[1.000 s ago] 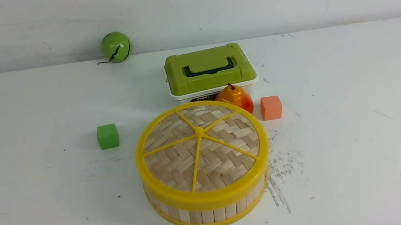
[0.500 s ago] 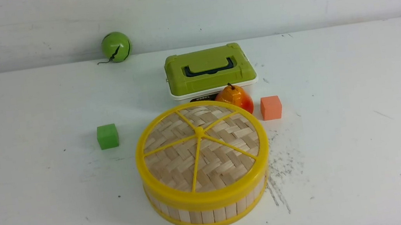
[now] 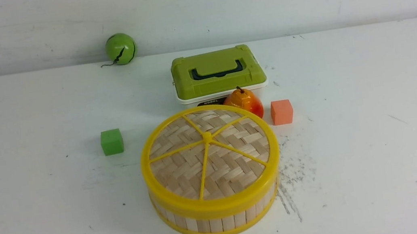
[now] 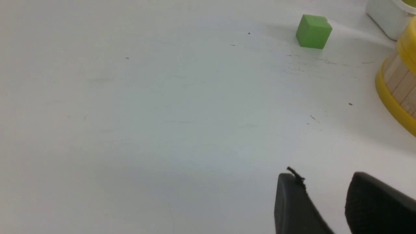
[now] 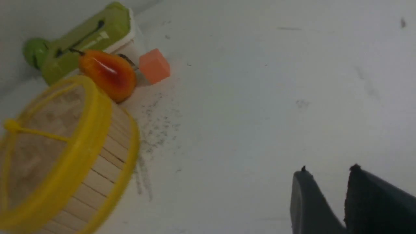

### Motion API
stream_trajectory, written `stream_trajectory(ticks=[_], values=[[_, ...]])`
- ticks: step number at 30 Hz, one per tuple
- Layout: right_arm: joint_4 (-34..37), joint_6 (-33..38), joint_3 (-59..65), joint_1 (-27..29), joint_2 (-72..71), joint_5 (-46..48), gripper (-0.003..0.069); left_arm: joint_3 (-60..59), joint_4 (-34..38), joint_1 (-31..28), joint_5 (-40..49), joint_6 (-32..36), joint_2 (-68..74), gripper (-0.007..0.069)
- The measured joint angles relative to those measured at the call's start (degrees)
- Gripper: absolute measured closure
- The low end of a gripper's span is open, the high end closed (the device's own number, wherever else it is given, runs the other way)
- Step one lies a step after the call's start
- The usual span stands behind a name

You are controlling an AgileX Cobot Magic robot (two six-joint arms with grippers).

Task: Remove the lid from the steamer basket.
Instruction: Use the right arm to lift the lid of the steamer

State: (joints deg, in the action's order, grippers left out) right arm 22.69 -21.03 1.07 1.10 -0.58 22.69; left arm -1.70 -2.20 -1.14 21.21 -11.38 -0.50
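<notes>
Lid (image 3: 209, 153) sits flat on the basket (image 3: 215, 224). Left gripper (image 4: 328, 208) and right gripper (image 5: 339, 201) hang well clear on either side of the basket, jaws slightly apart, empty; neither looks nearer.

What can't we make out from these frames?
- Steamer basket contents: hidden under the lid, front and right wrist views.
- Box label, front view: partly behind the pear.
- Left gripper and right gripper: outside the front view; wrist views crop all but fingertips at the frame edge.
</notes>
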Motion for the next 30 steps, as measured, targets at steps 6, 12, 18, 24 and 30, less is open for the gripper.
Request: stream_trajectory(ticks=[6, 12, 18, 24, 30], values=[[20.0, -6.9, 0.5, 0.0, 0.0, 0.2, 0.0463, 0.0, 0.0, 0.0, 0.0, 0.0, 0.0, 0.0385], [19.0, 3.7, 0.5, 0.0, 0.0, -0.8, 0.0461, 0.0, 0.0, 0.0, 0.0, 0.0, 0.0, 0.0385], [19.9, 12.4, -0.8, 0.0, 0.0, -0.5, 0.0457, 0.0, 0.0, 0.0, 0.0, 0.0, 0.0, 0.0385], [19.8, 32.6, -15.7, 0.0, 2.4, 1.1, 0.0468, 0.0, 0.0, 0.0, 0.0, 0.0, 0.0, 0.0385], [11.1, 42.2, -34.4, 0.0, 20.2, 13.7, 0.0617, 0.0, 0.0, 0.0, 0.0, 0.0, 0.0, 0.0385]])
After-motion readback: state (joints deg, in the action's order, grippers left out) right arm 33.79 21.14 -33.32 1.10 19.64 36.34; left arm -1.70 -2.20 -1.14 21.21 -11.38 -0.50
